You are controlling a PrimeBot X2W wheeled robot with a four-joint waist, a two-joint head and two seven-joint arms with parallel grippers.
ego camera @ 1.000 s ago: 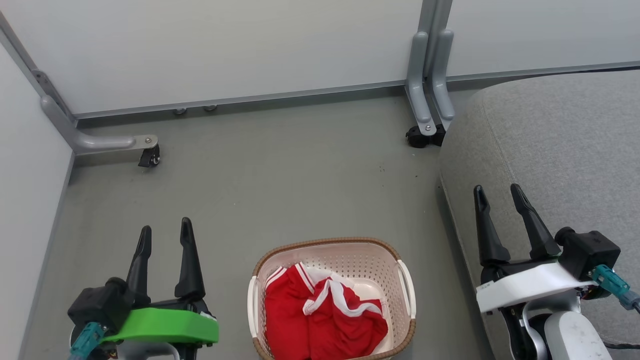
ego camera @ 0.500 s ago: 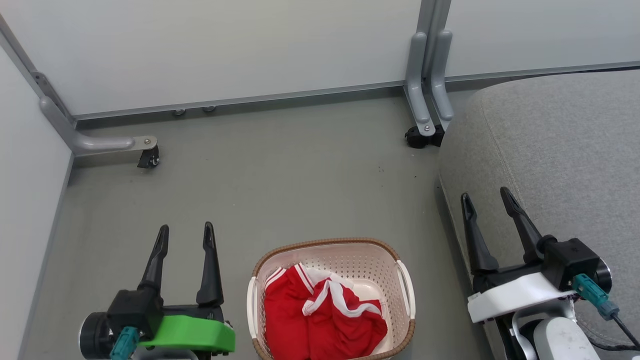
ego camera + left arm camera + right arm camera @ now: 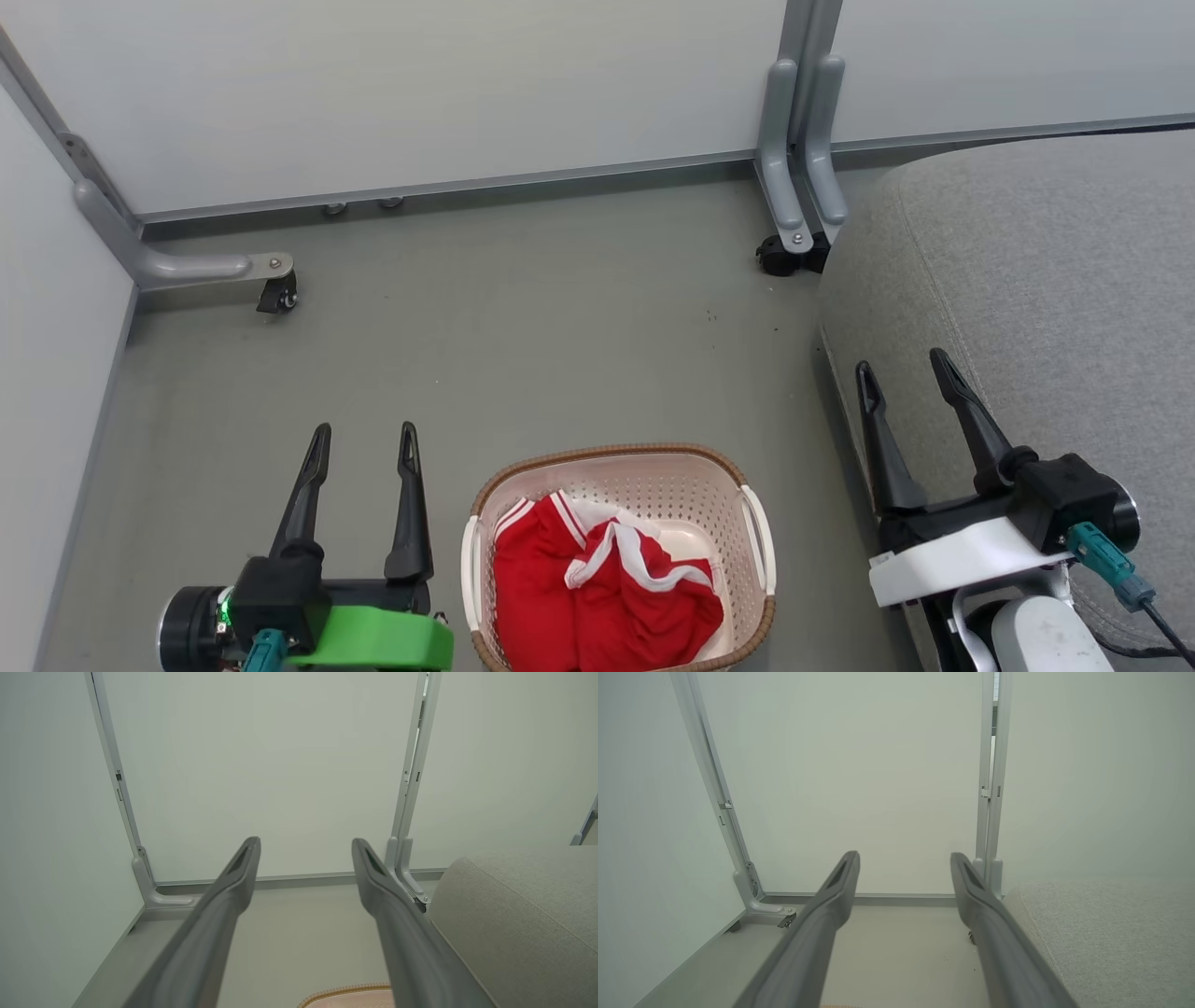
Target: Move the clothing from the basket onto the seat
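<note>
Left pincer [image 3: 365, 431] shifted right, toward basket [image 3: 607, 452]

Right of the left claw [image 3: 365, 429], basket [image 3: 607, 452] and clothing [image 3: 597, 597] are cut off by the bottom edge, and the seat [image 3: 1055, 280] beside the right claw [image 3: 900, 360] runs off-frame.

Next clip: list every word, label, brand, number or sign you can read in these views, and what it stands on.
None. No readable text shows on the basket, the clothing, the seat or the wall panels.
</note>
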